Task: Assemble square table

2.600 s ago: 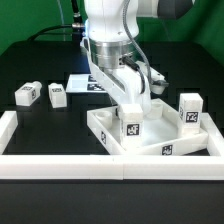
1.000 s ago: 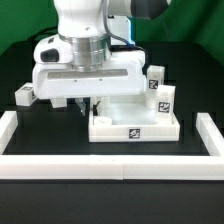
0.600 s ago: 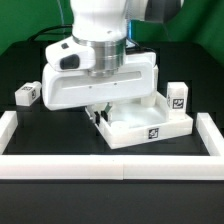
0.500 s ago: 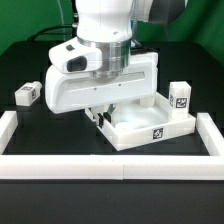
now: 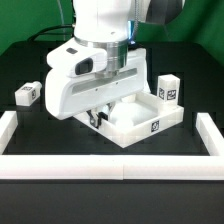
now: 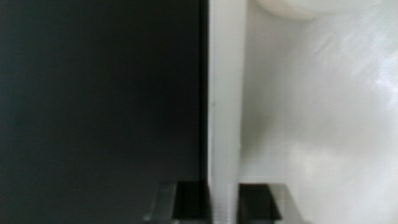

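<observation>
The square table top [image 5: 140,121], a white tray with a raised rim and a tag on its front wall, lies on the black table, turned at an angle. My gripper [image 5: 96,117] is shut on its rim at the exterior view's left, mostly hidden under the big white hand. In the wrist view the rim [image 6: 222,100] runs as a thin white wall between my two dark fingers [image 6: 191,202], and the gripper [image 6: 224,203] pinches it. One tagged leg [image 5: 168,90] stands upright at the top's far right corner. Another leg [image 5: 27,94] lies apart at the left.
White border rails frame the work area: a long one along the front [image 5: 110,166], short ones at the left [image 5: 8,124] and right [image 5: 211,126]. The arm's body blocks the view of the table behind it.
Holding the rim, my gripper has swung the table top round and a little to the exterior view's left; its front tag has moved left. The leg at its far corner moved with it.
</observation>
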You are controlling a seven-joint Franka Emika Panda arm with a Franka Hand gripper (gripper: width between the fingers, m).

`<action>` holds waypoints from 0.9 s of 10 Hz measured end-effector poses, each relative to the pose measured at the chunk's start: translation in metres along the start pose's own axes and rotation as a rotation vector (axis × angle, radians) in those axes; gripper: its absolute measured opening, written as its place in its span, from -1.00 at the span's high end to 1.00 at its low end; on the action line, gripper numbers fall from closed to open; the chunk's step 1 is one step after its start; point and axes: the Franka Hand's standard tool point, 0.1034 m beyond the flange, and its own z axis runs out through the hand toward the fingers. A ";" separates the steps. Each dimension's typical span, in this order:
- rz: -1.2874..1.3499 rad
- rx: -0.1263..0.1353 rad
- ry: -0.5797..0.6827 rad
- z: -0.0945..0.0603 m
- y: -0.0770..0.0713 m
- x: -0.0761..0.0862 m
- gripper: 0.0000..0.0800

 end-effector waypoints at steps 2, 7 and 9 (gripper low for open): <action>-0.156 -0.020 -0.015 -0.001 -0.001 0.021 0.84; -0.454 -0.056 -0.025 -0.003 -0.002 0.048 0.84; -0.568 -0.060 -0.037 -0.003 0.000 0.046 0.84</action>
